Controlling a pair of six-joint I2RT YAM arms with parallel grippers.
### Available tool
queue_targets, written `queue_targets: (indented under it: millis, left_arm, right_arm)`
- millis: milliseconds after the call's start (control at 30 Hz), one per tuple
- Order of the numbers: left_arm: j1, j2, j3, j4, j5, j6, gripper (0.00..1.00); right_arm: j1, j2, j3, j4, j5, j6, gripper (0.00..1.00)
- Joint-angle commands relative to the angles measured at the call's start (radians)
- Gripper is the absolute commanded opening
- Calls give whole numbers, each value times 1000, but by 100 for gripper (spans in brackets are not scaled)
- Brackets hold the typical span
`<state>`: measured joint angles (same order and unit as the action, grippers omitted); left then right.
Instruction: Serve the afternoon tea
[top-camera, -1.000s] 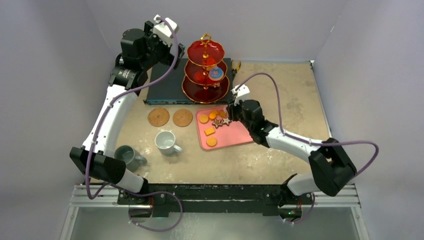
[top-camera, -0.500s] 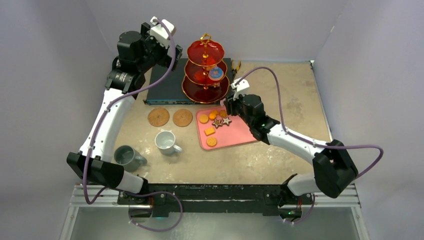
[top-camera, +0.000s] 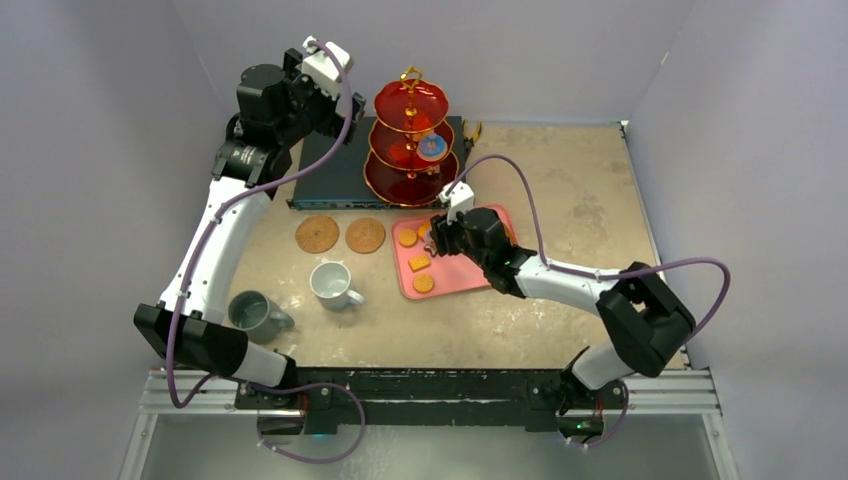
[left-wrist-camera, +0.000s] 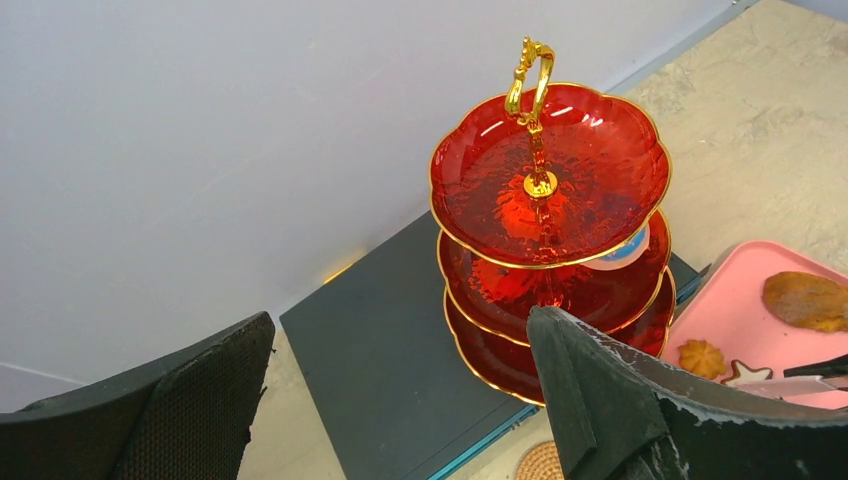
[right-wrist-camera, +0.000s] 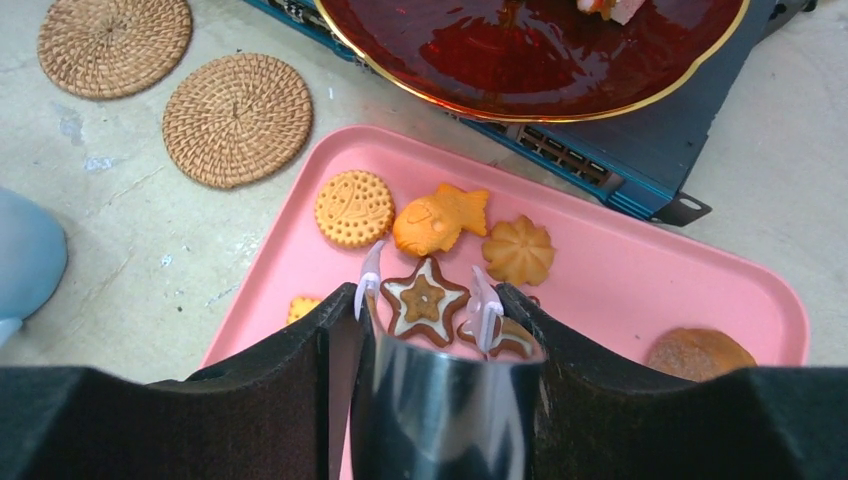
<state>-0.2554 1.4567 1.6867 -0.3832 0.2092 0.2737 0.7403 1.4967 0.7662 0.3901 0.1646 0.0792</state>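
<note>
Jaws of the right gripper (right-wrist-camera: 427, 292) stand parted, one finger on each side of a star-shaped pastry (right-wrist-camera: 424, 303) lying on the pink tray (right-wrist-camera: 640, 290). Left gripper (left-wrist-camera: 400, 325) hangs wide open, holding nothing, beside the red three-tier stand (left-wrist-camera: 590, 160).

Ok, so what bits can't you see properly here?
Top view: the right pincer covers the star biscuits on the pink tray.
Right wrist view: a second star biscuit is half behind a finger; a pastry on the red stand is cut off by the top edge.
Left wrist view: a blue-and-white pastry hides mostly under the top tier.
</note>
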Motion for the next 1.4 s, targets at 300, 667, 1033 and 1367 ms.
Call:
queue_targets:
  millis: [300, 667, 1033, 1367]
  left_arm:
    - [7, -27, 4, 21, 2, 14, 99]
    - [7, -26, 14, 22, 12, 10, 99]
    - [7, -27, 18, 24, 9, 11, 99]
    - [6, -26, 27, 26, 9, 6, 99]
  right_arm:
    - [13, 75, -13, 112, 9, 13, 55]
    - [29, 119, -16, 110, 36, 2, 57]
    - [36, 128, -26, 131, 55, 1, 50]
    - [36, 55, -38, 134, 79, -16, 35]
